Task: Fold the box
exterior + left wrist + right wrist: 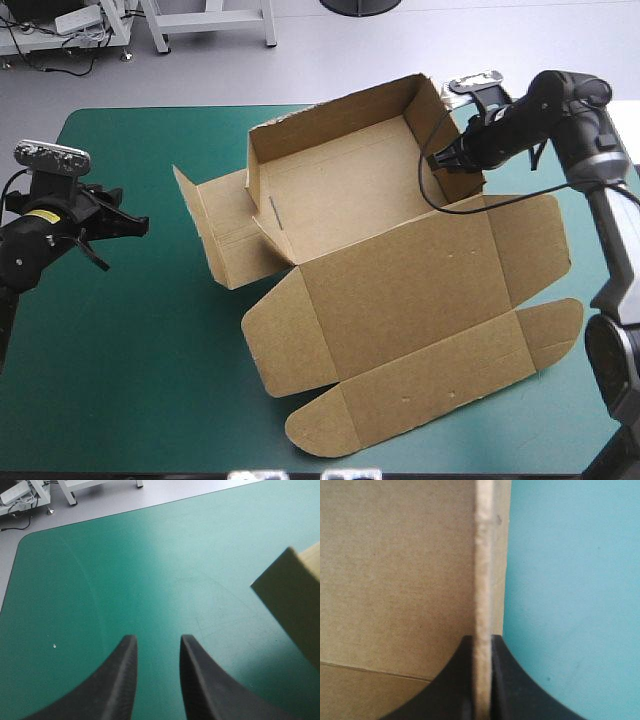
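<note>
1. Box point(330, 190) sits a little right of the middle of the teal-green cover point(120, 380), open side up. Its tray is toward the far edge and its lid point(420, 300) lies flat toward the near edge.
2. My right claw point(482, 641) is pressed all but together on the tray's right-hand wall point(484, 570), pinching its top edge. One black finger is inside the tray and the other outside, with the raw edge of the board running straight out between them.
3. My left claw point(157, 642) is spread, with nothing in it. It hangs over bare cover near the table's left edge, apart from the box. From its wrist I see only a corner of board ahead and off to one side.
4. Done, as far as I can judge: the far wall stands upright, and the right-hand wall is up where I hold it. I cannot tell whether that wall is tucked home or only stands because I am gripping it.
5. Not done: the left-hand wall point(215, 235) leans outward, away from the tray, and a small flap point(270, 225) stands loose at the tray's near left corner. The lid's end flaps and front lip lie flat on the cover.
6. I would put the tray a little past halfway. What is left, by my reckoning, is to settle the right wall, then raise the left wall, fold it over that loose flap and tuck it in. My left claw is the nearer one for that.
</note>
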